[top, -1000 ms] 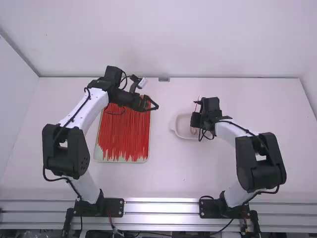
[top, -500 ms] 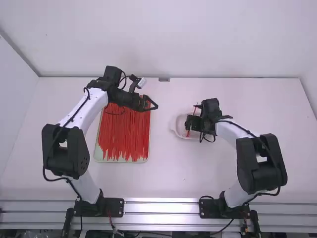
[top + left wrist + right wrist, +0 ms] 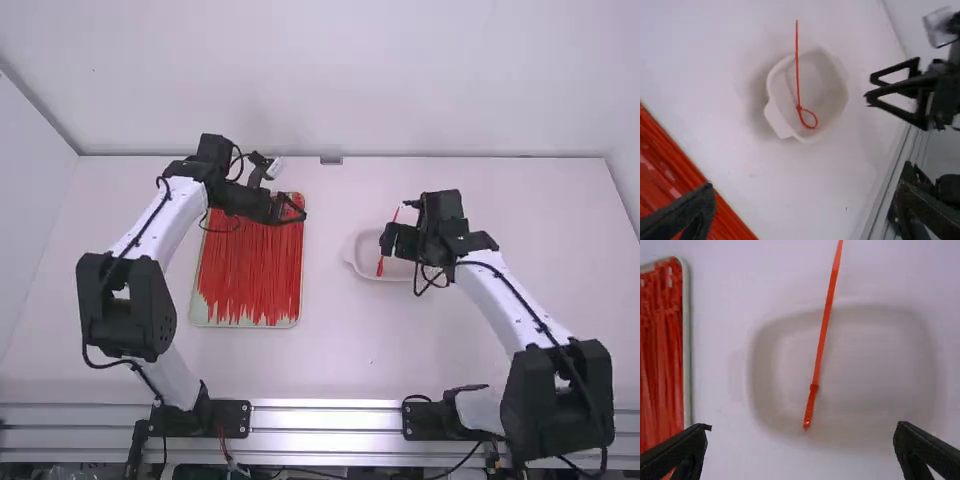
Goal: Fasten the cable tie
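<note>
1. The counter [image 3: 330, 330] carries a tray [image 3: 245, 325] left of the middle, reaching towards the far edge. A bowl [image 3: 360, 268] sits near the middle, just to the right.
2. The tray holds a flat layer of spare ties [image 3: 250, 265]. Their long axes run from the near edge to the far edge.
3. The bowl holds one tie [image 3: 798, 75]. Its head end is closed into a small loop on the bowl floor. Its straight tail crosses the rim and points towards the far edge.
4. The right tool [image 3: 395, 240] hangs directly over the bowl with its fingers spread wide and nothing between them. It is the nearer arm to that tie by far.
5. The left tool [image 3: 285, 210] hovers over the far end of the tray, well apart from the bowl. It is also spread and empty.
6. This tie looks fastened and dropped off. A next tie would probably come from the tray. The left tool is right above that stock and would close more along than across the strips' long axes.
</note>
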Controlling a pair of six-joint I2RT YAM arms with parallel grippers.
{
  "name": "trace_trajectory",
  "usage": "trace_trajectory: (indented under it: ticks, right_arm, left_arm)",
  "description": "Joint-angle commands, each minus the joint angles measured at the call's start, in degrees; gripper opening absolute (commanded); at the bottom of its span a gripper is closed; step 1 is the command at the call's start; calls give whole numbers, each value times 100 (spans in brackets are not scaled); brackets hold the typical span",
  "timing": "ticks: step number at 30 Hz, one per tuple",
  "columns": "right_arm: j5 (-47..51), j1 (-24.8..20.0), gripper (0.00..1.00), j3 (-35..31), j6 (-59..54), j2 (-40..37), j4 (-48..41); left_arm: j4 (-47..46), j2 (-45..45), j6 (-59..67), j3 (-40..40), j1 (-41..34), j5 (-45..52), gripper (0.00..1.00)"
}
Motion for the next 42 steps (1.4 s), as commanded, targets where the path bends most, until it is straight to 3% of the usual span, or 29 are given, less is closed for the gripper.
trace_trajectory:
  ticks: [1, 5, 13, 15, 23, 36, 42]
  right_arm:
    - [162, 109, 99, 122, 87, -367, -96]
    - [675, 402, 99, 120, 319, -752, -348]
    - [1036, 758, 99, 118, 332, -933, -431]
    - [1025, 750, 99, 118, 332, -931, -442]
    - [1014, 627, 99, 116, 330, -931, -496]
    - [1012, 638, 99, 118, 332, -931, -472]
    - [1004, 397, 95, -136, 76, -1185, -216]
  left_arm:
    - [-70, -457, 142, -37, -90, -354, 91]
    - [-151, -774, -24, -61, -175, -841, 89]
    - [-153, -914, -409, -66, -210, -1392, 95]
    - [-155, -914, -402, -66, -245, -1392, 99]
    - [61, -914, -942, -66, -251, -2009, 99]
    - [46, -914, -914, -66, -236, -2129, 99]
    - [293, -1161, -1161, -313, -17, -2374, 95]
